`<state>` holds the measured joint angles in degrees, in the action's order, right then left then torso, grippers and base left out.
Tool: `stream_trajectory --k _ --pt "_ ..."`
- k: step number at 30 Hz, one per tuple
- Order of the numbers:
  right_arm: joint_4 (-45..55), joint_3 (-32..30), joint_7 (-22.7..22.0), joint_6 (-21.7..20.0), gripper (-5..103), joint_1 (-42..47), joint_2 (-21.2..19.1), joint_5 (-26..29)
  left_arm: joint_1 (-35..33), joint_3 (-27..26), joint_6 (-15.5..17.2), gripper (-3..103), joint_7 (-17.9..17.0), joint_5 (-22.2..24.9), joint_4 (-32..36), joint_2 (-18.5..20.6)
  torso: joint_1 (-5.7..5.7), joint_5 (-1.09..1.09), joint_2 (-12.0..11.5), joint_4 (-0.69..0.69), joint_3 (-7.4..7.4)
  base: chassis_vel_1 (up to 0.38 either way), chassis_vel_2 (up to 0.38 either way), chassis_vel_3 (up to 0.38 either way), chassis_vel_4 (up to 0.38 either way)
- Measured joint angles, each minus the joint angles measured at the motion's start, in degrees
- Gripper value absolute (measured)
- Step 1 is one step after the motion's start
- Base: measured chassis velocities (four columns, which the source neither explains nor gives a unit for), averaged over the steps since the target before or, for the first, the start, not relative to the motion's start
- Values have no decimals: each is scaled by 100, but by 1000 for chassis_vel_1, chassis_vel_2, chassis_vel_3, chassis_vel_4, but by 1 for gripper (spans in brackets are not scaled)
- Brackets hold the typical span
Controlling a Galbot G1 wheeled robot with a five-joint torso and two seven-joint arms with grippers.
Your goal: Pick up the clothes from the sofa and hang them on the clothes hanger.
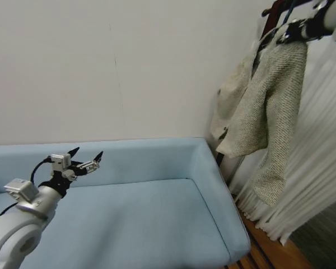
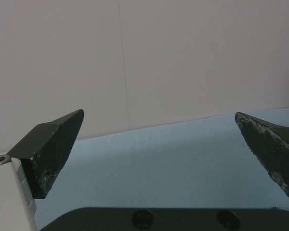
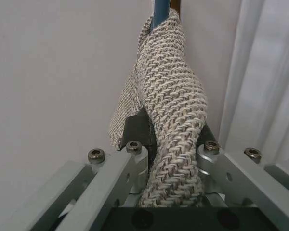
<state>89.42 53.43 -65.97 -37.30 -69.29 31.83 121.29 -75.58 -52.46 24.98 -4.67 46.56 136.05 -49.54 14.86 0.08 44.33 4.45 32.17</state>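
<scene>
Head view, with both wrist views. The right gripper is raised at the far right, at the top of the dark wooden clothes stand. Its claw is closed on a fold of the grey-beige knitted sweater. In the right wrist view the dark pads press the thick knit from both sides, and the fabric runs up from them to a blue rod beside a brown post. From the grip the sweater hangs free beside the stand, its body and one sleeve drooping past the right end of the sofa, well above the seat. Another, paler part of the sweater hangs just behind and to the left, against the wall. White curtains fall to the right of the stand, and a strip of wooden floor shows at the near right. The left gripper is held low at the near left, above the light blue sofa seat, with its tips towards the backrest. Its claw is spread wide and holds nothing; in the left wrist view the two black fingertips stand far apart, with sofa and wall between them.
</scene>
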Motion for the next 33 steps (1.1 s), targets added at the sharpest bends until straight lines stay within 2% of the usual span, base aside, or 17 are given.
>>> stream_trajectory --k 10,22,33 --pt "-471 252 -185 154 10 -102 2 -229 213 293 -30 100 30 -121 -179 -22 0 0 0 2 0 0 0 0 0" --pt "-1369 511 326 47 10 -191 111 -634 187 306 -111 100 37 -309 -185 -83 0 2 0 2 -1 0 0 0 0" --pt "-1862 527 424 30 10 -103 258 -672 93 244 -158 100 67 -405 -152 -178 0 -1 0 -1 -1 0 0 0 0"
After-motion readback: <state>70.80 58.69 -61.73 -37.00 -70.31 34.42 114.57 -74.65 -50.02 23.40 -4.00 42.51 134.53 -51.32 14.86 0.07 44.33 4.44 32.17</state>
